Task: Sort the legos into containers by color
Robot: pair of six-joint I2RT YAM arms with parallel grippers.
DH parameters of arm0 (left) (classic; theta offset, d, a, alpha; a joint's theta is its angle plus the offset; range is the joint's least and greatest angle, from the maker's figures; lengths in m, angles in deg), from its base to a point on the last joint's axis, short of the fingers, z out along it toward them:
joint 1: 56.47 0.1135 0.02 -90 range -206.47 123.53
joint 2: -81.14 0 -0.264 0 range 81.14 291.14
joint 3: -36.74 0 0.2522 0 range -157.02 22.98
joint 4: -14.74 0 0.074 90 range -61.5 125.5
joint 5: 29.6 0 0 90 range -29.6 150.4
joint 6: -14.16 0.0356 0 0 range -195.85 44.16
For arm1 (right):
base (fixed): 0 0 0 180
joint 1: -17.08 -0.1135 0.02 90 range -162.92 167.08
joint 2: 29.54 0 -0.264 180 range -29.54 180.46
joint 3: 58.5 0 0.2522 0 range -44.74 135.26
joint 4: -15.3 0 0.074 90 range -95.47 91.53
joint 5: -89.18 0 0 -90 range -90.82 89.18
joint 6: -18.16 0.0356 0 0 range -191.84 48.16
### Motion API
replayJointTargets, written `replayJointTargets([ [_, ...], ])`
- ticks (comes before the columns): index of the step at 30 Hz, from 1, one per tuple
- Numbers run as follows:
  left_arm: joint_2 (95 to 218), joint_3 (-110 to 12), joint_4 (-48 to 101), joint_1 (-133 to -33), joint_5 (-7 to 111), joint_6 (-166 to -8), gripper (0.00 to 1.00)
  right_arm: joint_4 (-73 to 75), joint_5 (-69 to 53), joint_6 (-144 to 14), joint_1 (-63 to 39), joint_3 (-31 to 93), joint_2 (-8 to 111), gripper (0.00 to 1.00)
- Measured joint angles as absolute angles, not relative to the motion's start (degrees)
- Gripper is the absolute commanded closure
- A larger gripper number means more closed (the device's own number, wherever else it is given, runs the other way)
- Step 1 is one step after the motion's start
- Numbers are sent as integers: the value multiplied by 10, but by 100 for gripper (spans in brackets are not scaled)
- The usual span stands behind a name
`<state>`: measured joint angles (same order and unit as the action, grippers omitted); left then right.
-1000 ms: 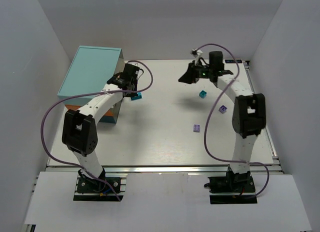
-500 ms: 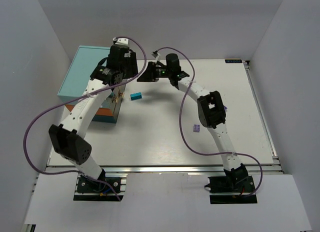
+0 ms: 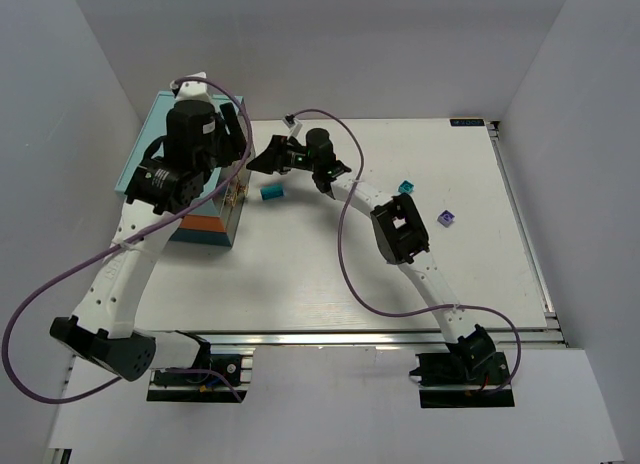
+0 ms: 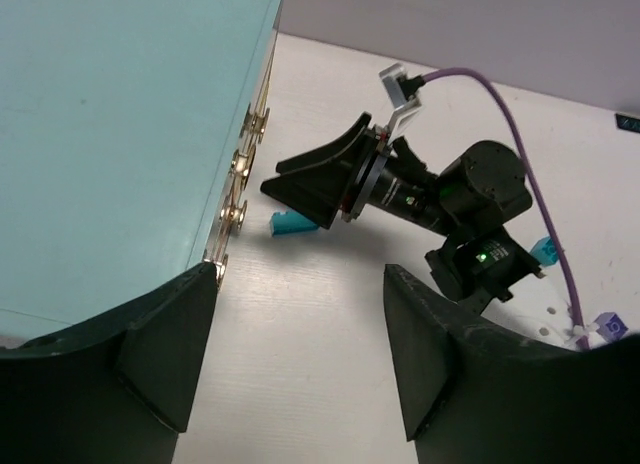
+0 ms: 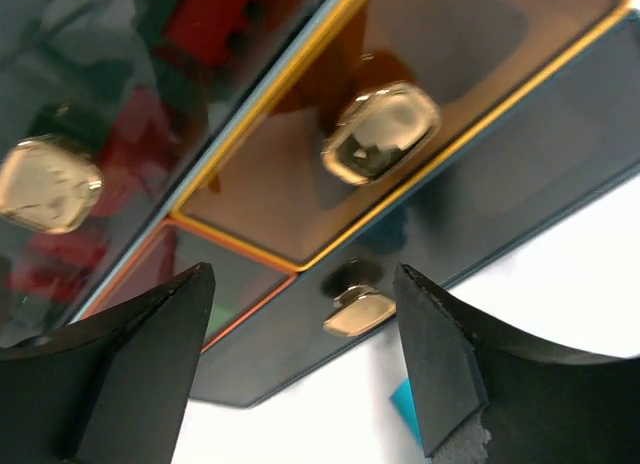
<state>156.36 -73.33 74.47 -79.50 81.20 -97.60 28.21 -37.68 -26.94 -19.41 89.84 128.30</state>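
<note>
Legos [image 4: 292,224] loose on the table [image 3: 300,269] and stored in drawers [image 5: 450,44]; both grippers spread wide, holding nothing.

Overhead: teal-topped cabinet [image 3: 200,226] at left beneath the left gripper [image 4: 300,274], one cyan brick [image 3: 272,193] just off its front near the right gripper [image 3: 265,156], then a second cyan brick [image 3: 406,187] and a purple brick [image 3: 448,219], well apart. Right wrist alone: clear drawers with rounded gold knobs [image 5: 380,134], red bricks [image 5: 215,14] blurred inside. Table smooth and white, walls [image 3: 320,44] plain and pale.
</note>
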Motion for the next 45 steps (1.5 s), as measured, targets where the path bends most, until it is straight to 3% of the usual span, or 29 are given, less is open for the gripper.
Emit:
replayJointTargets([
  [2,1568,-721,746,-795,812,-978,34,293,-360,-269,-194,889,1284,34],
  [3,1572,-716,745,-795,811,-978,50,308,-354,-270,-193,876,1280,40],
  [4,1577,-712,744,-795,809,-978,60,323,-349,-270,-192,854,1274,48],
  [5,1583,-709,741,-795,806,-975,71,336,-346,-272,-190,828,1266,68],
  [6,1591,-708,736,-795,802,-975,89,342,-344,-274,-188,808,1260,80],
  [8,1612,-708,723,-795,794,-969,100,359,-339,-279,-180,754,1240,100],
  [9,1626,-709,718,-795,792,-967,100,361,-339,-285,-174,731,1230,100],
  [12,1699,-747,712,-795,785,-954,99,356,-339,-294,-146,675,1193,100],
  [16,1860,-887,736,-795,793,-924,72,324,-350,-312,-84,630,1123,82],
  [18,1919,-922,732,-795,807,-911,55,309,-358,-326,-52,603,1077,74],
  [20,1962,-941,748,-798,837,-904,48,294,-365,-347,-19,572,1026,66],
  [23,2013,-967,759,-802,876,-897,45,271,-375,-382,14,525,956,61],
  [29,2084,-1011,769,-818,967,-883,42,238,-404,-436,32,432,873,60],
  [37,2131,-1023,737,-861,1095,-826,32,216,-439,-453,55,356,864,60],
  [45,2132,-1025,700,-862,1149,-758,26,225,-455,-448,84,331,857,60],
])
